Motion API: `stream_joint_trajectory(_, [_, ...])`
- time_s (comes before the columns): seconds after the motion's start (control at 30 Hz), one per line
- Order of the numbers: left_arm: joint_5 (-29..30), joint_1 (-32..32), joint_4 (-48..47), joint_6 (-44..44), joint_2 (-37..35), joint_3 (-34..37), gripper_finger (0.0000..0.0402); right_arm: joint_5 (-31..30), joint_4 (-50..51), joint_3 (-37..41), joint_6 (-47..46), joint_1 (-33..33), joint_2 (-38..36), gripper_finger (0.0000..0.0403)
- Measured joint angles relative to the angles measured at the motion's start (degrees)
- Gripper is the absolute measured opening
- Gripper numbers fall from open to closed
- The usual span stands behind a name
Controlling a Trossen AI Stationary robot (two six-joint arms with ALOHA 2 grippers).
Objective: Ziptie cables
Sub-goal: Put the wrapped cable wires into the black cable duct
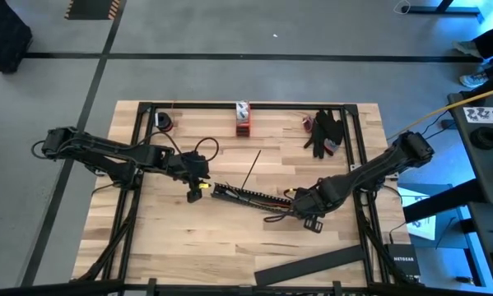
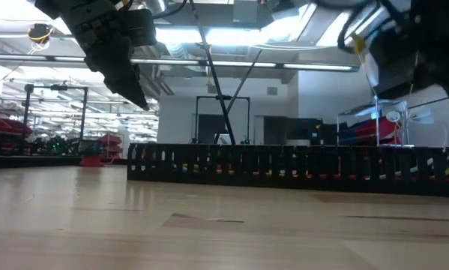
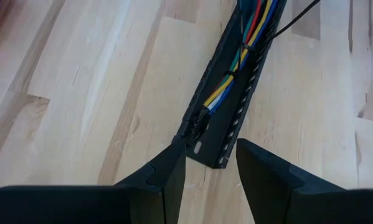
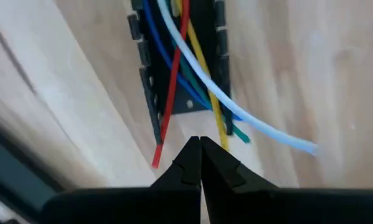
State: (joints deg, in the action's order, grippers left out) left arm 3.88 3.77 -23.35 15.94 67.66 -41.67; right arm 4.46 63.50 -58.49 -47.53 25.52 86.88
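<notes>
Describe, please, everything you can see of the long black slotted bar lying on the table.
The slotted bar is a long, narrow, open-topped black channel, apparently plastic, with comb-like slotted side walls. It lies flat on the wooden table, running diagonally between the two arms. The cables, coloured wires, run inside it; thin black ties cross them, and loose ends spill past its end by the right gripper, which is shut just beyond it. The left gripper is open at its other end.

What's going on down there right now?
Left tool open at slotted bar end. Right tool shut, empty, at other end. Cables lie in bar. Nothing blocking.
</notes>
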Motion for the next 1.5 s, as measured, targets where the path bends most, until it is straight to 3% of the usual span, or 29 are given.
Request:
stream_joint_trajectory(0.27, [0.00,0.00,-0.04,-0.34,0.00,0.00,0.0135,-17.83,1.93,-1.52,-5.35,-0.08,-0.57,0.0000])
stream_joint_trajectory(0.37, [0.00,0.00,-0.03,-0.31,0.00,0.00,0.0135,-15.88,0.14,2.12,-8.15,-0.57,-0.55,0.0000])
stream_joint_trajectory(0.6, [0.00,0.00,0.01,-0.01,0.00,0.00,0.0135,-3.13,-0.46,6.00,-9.11,-0.65,-0.49,0.0000])
stream_joint_trajectory(0.8, [0.00,0.00,-0.05,0.12,0.00,0.00,0.0135,-0.75,-4.31,5.29,-10.27,2.32,-0.88,0.0000])
stream_joint_trajectory(1.23, [0.37,0.00,-0.13,0.22,0.00,-0.03,0.0135,-5.92,-6.77,5.23,-16.59,7.70,-0.58,0.0000])
stream_joint_trajectory(1.5, [-0.57,1.54,6.30,-4.23,0.33,-2.00,0.0135,-19.72,-12.47,2.15,-16.66,13.34,-4.79,0.0000])
